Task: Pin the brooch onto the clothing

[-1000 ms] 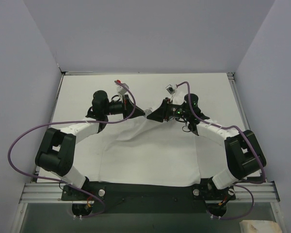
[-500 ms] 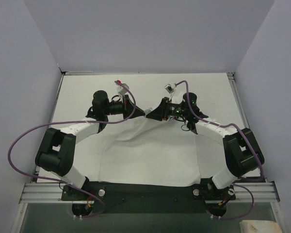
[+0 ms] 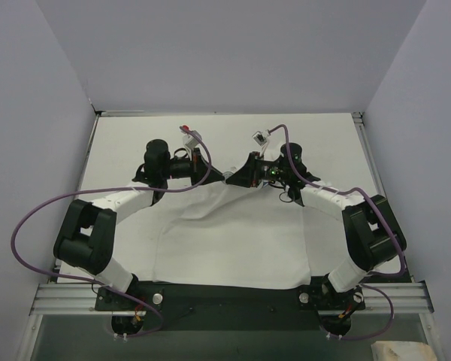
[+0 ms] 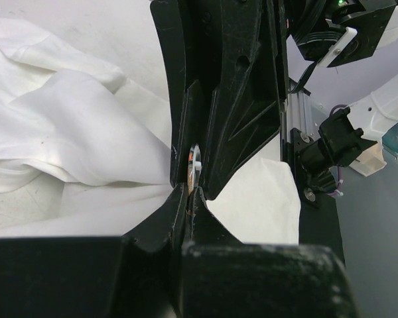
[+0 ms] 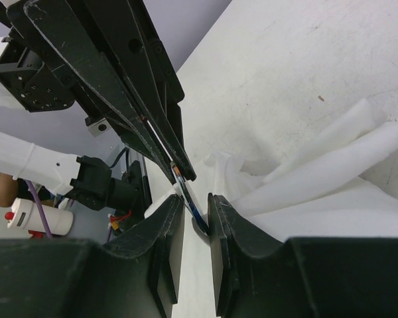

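Observation:
The white T-shirt [image 3: 233, 233] lies spread on the table, its far edge bunched up; its print is hidden. My left gripper [image 3: 222, 174] and right gripper [image 3: 234, 178] meet tip to tip above that bunched edge. In the left wrist view my left gripper [image 4: 189, 192] is shut on the brooch [image 4: 191, 169], seen edge-on as a thin orange-and-white sliver, with shirt folds [image 4: 73, 126] beside it. In the right wrist view the brooch [image 5: 176, 171] sticks out of the left fingertips, and a thin dark-blue edge reaches down between the fingers of my right gripper [image 5: 196, 202], which stand a narrow gap apart over the shirt [image 5: 331, 179].
The white table [image 3: 323, 139] is enclosed by grey walls at the back and on both sides. Purple cables loop from both arms. The black base rail [image 3: 233, 293] runs along the near edge.
My right wrist has shifted slightly left and away, closing in on the left gripper's tips. The left arm holds almost still with the brooch.

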